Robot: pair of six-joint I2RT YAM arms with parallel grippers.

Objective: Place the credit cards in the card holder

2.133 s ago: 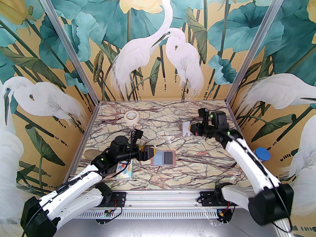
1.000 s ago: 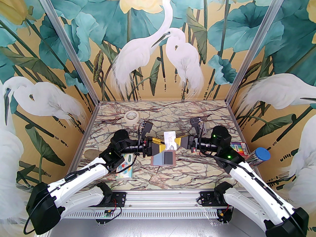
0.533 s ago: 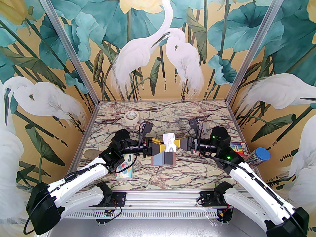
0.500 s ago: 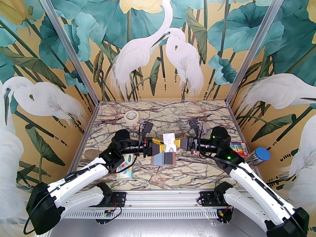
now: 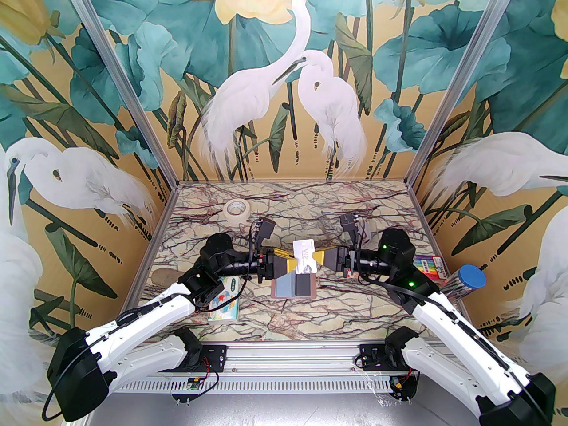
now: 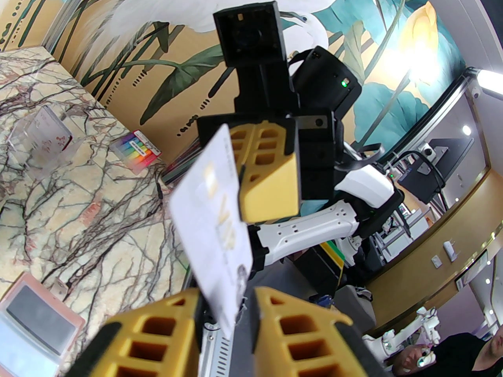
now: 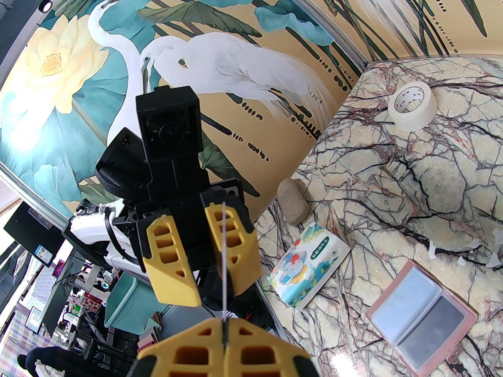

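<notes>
Two seconds back, the right arm works at the far right of the table [image 5: 310,326] and the left gripper [image 5: 290,262] waits beside the card holder [image 5: 288,287]. Now both grippers meet nose to nose above the holder's far edge. Over the last half second neither arm shifts noticeably.

The right gripper [image 5: 320,258] is clamped tight on one end of a white card [image 5: 305,255]. Its wrist view shows the card edge-on, pinched between the pads. The left gripper straddles the opposite end. Its jaws stand partly apart with a gap beside the card, so we do not count that side as gripped. We judge this to be a hand-over in progress, with the left closure due before any right release.

The card holder lies open and flat on the table below the card, pockets up. A dark card [image 5: 303,284] sits in its right pocket, and the left pocket looks empty.

- A tissue pack [image 5: 225,300] lies just left of the holder, with a stone [image 5: 162,278] beyond it.
- A tape roll [image 5: 236,211] stands well apart at the far left.
- A clear box [image 6: 41,136] holds what seems to be a red-printed card.
- A pen pack [image 5: 429,266] and a blue-capped tube [image 5: 470,278] lie by the right edge.

Nothing rests on the pockets. We note that only the two grippers crowd the space above the holder.
</notes>
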